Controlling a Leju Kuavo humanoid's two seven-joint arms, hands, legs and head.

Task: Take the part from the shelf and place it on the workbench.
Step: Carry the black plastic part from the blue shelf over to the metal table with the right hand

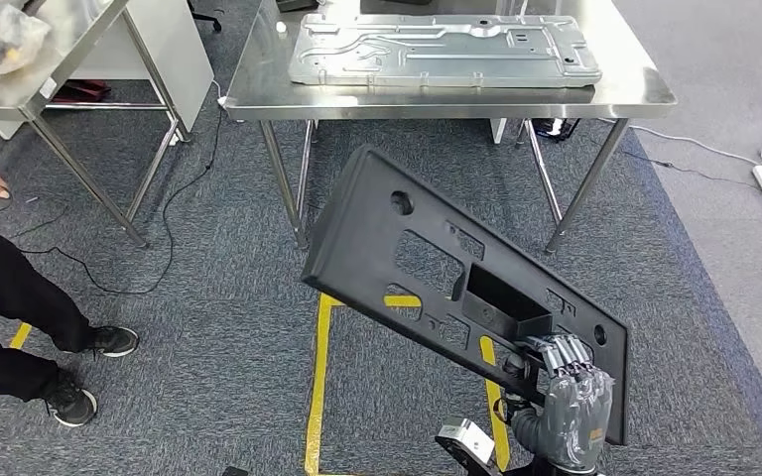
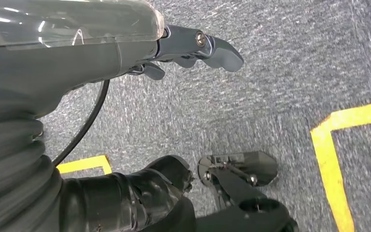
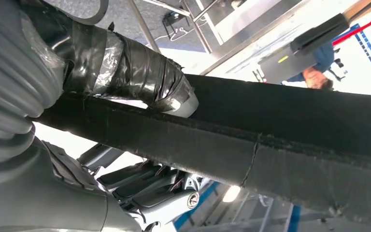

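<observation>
Gripping one lower end of the black part (image 1: 437, 288), the right hand (image 1: 568, 402) holds it tilted above the carpet, long axis rising toward the workbench (image 1: 645, 94). Seen from the wrist, its thumb (image 3: 140, 79) presses the part's edge; the left hand (image 2: 183, 48) hangs with fingers loosely apart, holding nothing.

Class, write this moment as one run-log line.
right hand: grips black panel, tilted above floor | left hand: holds nothing, above carpet | workbench: ahead, holds metal plate

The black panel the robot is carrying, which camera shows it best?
The head view: the whole black panel shows, tilted above the floor, gripped at its lower corner by the right hand. The right wrist view shows just its edge close up. The left wrist view looks at the floor.
</observation>
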